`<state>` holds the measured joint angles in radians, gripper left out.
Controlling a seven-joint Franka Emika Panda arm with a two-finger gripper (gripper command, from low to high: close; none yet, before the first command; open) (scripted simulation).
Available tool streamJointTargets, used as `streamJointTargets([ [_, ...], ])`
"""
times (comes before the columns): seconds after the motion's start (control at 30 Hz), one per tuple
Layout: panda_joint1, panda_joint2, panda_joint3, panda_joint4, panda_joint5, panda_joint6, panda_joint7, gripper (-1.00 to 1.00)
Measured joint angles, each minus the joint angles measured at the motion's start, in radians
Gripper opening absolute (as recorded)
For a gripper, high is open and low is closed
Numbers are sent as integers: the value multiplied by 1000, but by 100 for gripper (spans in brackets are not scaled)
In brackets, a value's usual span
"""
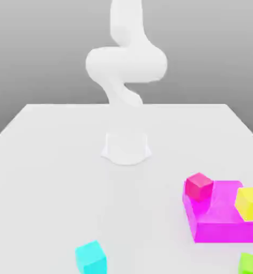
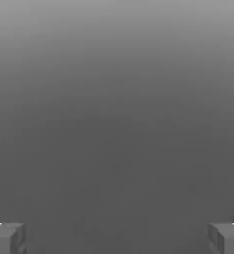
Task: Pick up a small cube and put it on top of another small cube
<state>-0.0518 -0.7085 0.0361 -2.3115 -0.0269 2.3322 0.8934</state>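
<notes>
On table (image 1: 53, 160), cyan cube (image 1: 91, 257); tool (image 2: 117, 239) spread wide.

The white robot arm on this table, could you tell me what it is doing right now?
Nothing is being handled yet. The arm stands raised at the far side of the table, and its gripper is open and empty. A pink cube and a yellow cube sit on a magenta block; a cyan cube and a green cube rest on the table nearer the camera.
</notes>
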Motion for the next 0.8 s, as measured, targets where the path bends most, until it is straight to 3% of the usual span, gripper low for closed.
streamJointTargets([
  [0.27, -157, 298, 105, -37, -91, 104, 307, 0],
  [0.53, -241, 589, 136, -73, -177, 205, 605, 0],
  [0.8, -270, 863, 119, -114, -146, 319, 819, 0],
])
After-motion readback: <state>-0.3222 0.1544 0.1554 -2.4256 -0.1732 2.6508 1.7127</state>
